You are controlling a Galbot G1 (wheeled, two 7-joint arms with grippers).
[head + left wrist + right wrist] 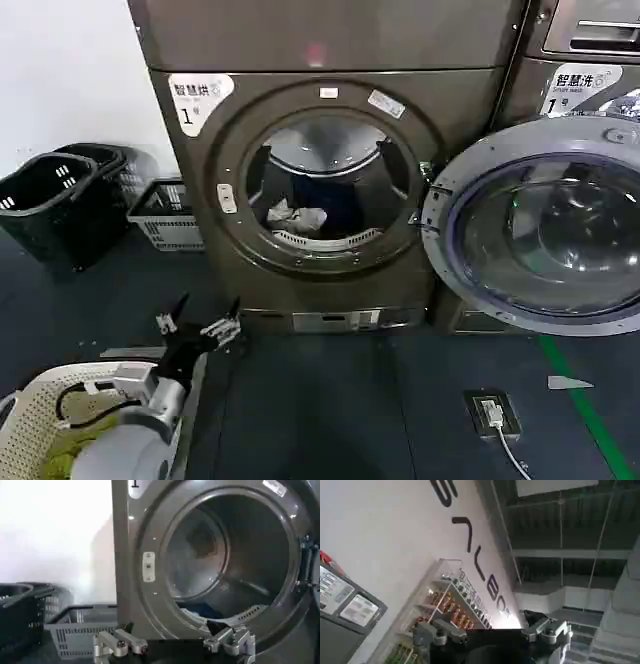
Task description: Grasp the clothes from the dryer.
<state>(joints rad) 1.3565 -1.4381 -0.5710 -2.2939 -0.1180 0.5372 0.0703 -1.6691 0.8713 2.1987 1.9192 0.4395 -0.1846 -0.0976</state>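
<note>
While the clothes (296, 216) lie at the bottom front of the dryer (200, 180) drum, just inside the port, the left gripper (198, 324), wide open and empty below it, should rise, enter centred and close low.

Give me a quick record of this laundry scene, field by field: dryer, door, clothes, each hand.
dryer: bronze-brown front loader, sticker marked 1
door: round glass door swung open to the robot's right
clothes: pale bundle lying at the drum's bottom front
left hand: open, low in front of the dryer, short of the port
right hand: open, raised, pointing toward wall and ceiling
basket: white basket at lower left
</note>
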